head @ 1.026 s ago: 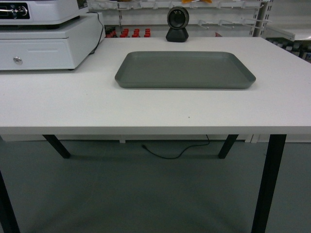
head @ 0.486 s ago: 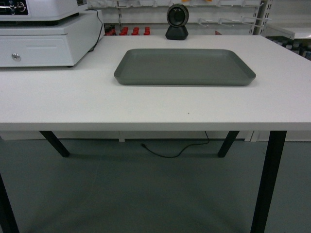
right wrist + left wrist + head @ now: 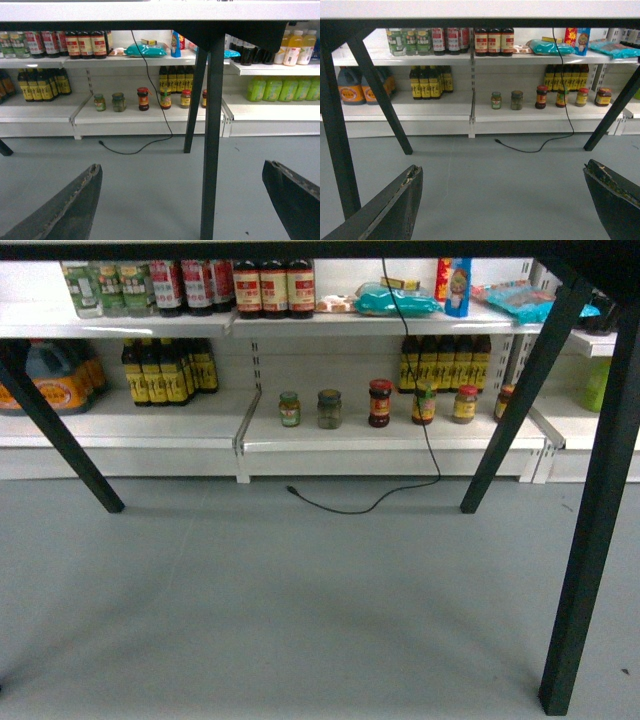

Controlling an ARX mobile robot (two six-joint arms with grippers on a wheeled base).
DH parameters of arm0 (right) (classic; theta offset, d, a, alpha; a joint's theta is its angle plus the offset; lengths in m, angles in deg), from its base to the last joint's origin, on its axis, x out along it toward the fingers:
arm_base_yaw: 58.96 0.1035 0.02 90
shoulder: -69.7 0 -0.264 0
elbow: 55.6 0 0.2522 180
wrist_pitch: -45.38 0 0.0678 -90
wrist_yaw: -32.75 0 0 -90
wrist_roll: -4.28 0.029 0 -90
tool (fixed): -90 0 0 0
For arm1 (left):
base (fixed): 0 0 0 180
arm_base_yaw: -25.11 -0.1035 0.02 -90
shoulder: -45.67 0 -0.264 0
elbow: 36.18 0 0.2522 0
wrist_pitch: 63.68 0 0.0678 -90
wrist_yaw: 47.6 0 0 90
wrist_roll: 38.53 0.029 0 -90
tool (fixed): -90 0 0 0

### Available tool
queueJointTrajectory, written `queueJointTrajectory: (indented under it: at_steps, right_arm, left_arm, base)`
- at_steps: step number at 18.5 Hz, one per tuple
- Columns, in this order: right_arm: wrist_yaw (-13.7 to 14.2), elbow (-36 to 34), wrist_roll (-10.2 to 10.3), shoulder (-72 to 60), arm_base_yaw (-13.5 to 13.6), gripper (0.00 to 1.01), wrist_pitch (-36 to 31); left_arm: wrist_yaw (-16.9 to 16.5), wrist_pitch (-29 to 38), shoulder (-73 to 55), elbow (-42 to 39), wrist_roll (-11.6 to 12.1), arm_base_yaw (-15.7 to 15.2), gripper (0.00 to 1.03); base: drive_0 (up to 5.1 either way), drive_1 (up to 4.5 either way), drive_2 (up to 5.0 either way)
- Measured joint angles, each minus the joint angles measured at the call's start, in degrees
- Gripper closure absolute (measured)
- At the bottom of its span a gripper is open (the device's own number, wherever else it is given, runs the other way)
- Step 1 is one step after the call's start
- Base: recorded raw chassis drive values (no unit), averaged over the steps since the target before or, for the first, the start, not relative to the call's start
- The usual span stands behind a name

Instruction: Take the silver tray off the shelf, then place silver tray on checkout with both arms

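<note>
The silver tray is out of view in every current frame. Of the checkout I see only the white front edge and black slanted legs from below the top. My left gripper is open over the grey floor, with nothing between its black fingers. My right gripper is also open and empty, and a black table leg stands upright just ahead of it. Neither gripper shows in the head view.
White store shelves stand behind the table, holding dark sauce bottles, several small jars and green drink bottles. A black cable hangs down and trails on the grey floor. A thick front leg is at the right.
The head view has dropped from the tabletop, where the tray lay on the white counter, to below the table. The tray and counter top have left the view.
</note>
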Motion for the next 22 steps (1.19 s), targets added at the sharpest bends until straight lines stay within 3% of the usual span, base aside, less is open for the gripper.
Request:
queueJointTrajectory:
  at_steps: [22]
  right_arm:
    - [-0.1,0.0,-0.2,0.0,0.0,0.03,0.1]
  left_arm:
    - [0.0,-0.1,0.0,0.0,0.1,0.0,0.05]
  base:
    - [0.0,-4.21,4.2]
